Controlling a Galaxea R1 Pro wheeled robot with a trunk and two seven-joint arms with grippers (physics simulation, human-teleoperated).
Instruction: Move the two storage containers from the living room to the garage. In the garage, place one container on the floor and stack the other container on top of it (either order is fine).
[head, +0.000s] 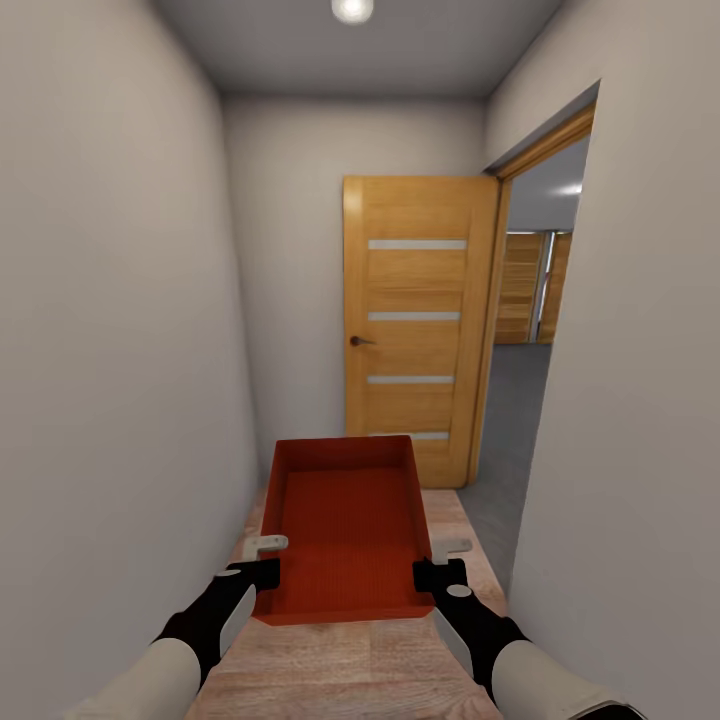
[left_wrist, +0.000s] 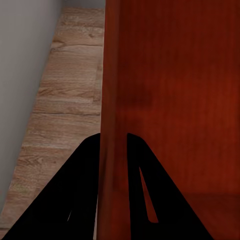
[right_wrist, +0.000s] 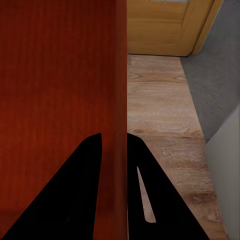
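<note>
Light wood plank floor (head: 350, 660) runs down the corridor — meeting grey flooring (head: 510, 420) at the doorway's edge.

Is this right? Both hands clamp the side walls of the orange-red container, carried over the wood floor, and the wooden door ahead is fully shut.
Not quite: the wooden door is swung open, with the doorway beside it leading onto grey floor, as the head view shows. The rest holds: left hand and right hand each clamp a side wall of the container over the wood floor.
</note>
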